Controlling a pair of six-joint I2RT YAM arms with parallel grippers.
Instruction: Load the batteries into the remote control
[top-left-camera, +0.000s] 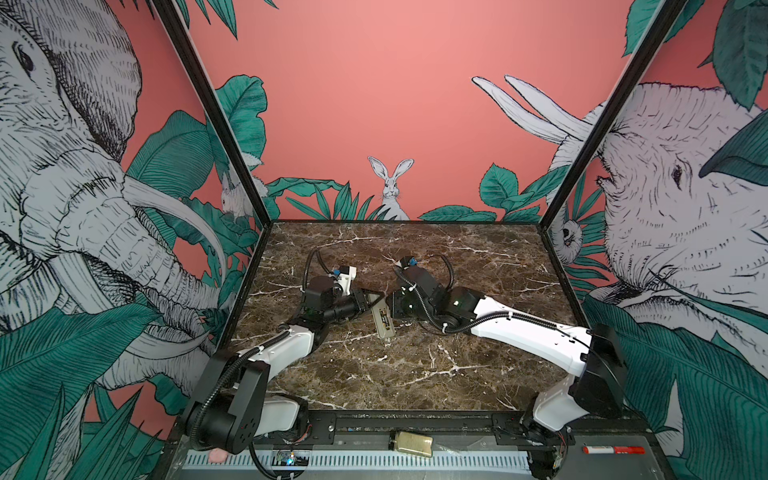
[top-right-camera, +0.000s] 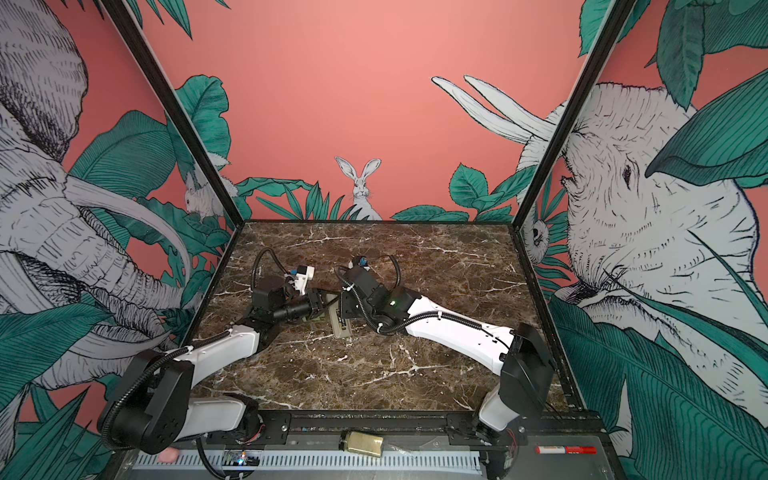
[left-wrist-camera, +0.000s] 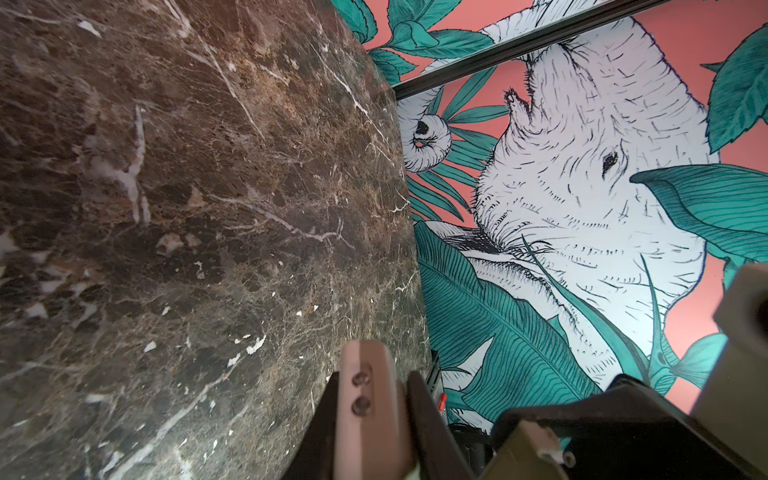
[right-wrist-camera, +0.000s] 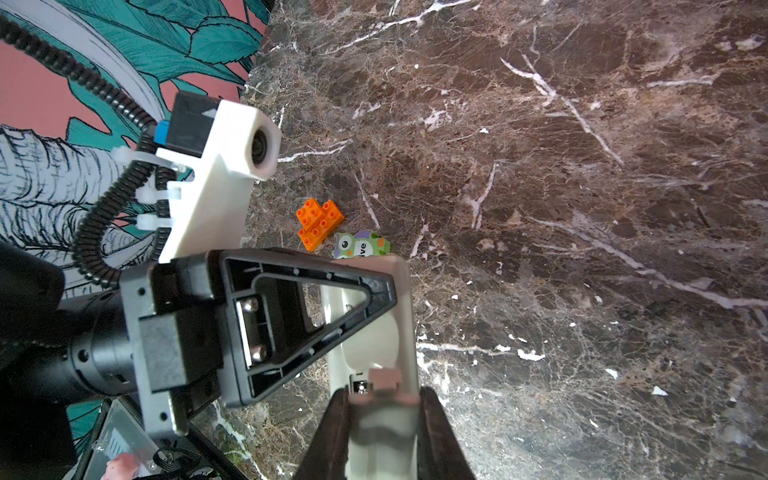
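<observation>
Right end effector (right-wrist-camera: 382, 405) first: at the battery cover of the remote control (right-wrist-camera: 405, 307), dark fingers over the recess end. Slim, pale, plain back showing, with the battery recess (right-wrist-camera: 374, 336) laid open just beyond those fingertips and a glint of metal contact (right-wrist-camera: 361, 387) at the end nearest them. Long axis straight out ahead of the right end effector. In both top views, running roughly near-to-far between the two arms, a little slanted. Lifted clear, or resting an end on the surface (right-wrist-camera: 582, 208)? Cannot tell. Set crosswise to that axis, the left end effector (right-wrist-camera: 382, 291), tip on the remote's far half, beyond the recess. Fingers (left-wrist-camera: 365, 395) apart, clamped on the remote, its pale end with two dark holes plain between them from its own wrist view. No sight of the batteries anywhere, in fact: hidden, or too small to pick out. By judgement, then, the cover-opening step, the right end effector taking off the battery cover. Right plainly the nearer to the opening, left merely the vice. Farther out, past the remote's far end: an orange brick (right-wrist-camera: 319, 222) and a green owl block (right-wrist-camera: 361, 246) side by side, well clear of the action.
</observation>
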